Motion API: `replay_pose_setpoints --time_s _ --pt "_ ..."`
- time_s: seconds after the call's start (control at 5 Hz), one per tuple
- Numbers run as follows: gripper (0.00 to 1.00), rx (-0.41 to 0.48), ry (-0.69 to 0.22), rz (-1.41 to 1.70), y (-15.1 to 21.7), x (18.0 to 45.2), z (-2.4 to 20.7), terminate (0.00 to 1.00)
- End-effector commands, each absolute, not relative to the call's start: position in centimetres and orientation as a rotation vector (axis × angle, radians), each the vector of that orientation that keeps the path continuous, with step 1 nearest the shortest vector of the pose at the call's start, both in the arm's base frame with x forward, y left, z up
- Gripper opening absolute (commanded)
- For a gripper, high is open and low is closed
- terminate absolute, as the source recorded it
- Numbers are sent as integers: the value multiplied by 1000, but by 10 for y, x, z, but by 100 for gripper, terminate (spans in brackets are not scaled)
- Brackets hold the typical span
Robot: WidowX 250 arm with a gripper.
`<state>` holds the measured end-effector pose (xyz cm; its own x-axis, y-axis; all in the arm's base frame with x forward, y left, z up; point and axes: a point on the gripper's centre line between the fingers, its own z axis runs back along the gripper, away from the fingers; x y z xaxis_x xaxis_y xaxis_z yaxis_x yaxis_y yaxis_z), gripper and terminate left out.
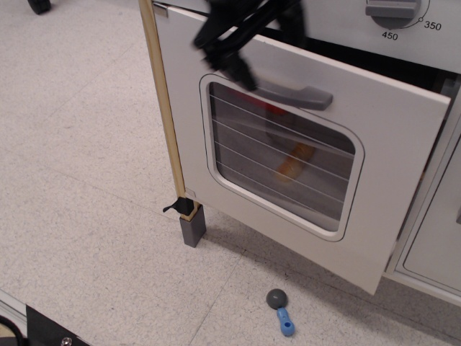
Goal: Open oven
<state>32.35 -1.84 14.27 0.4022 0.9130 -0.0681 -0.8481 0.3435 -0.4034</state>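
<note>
A black robot gripper (256, 43) hung at the top of the view, blurred. Its two fingers (234, 65) were spread apart, pointing down, and gripped nothing that could be seen. One dark finger sat in front of the door's upper face; the other reached behind the door's top edge, at the dark gap into the oven.

Directly beneath the gripper was the white toy oven (324, 14), filling the upper right of the view. Its door (392, 155) was hinged at the left and swung outward at the right, partly open, with a dark opening showing behind its top edge. Just below and to the right of the gripper, the grey bar handle (299, 95) ran across the door. Whether a finger touched the handle's left end could not be told through the blur. Under the handle was the rounded window (281, 162) with thin horizontal lines across it. Above and to the right of the gripper, a grey temperature dial (396, 9) showed the numbers 450 and 350.

To the left of the gripper, a pale wooden strip (164, 108) ran down the oven's edge to a small grey foot (192, 225). Far below the gripper, on the speckled floor (79, 158), lay a small toy utensil (280, 311) with a grey round head and a blue handle.
</note>
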Motion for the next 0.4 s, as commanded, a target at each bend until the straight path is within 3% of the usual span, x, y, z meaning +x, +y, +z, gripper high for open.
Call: replay_pose_setpoints --time_s 0.0,0.2 --pt "100 -474 -214 1193 -59 346 158 0" --pt "100 -483 -245 1241 -60 352 147 0"
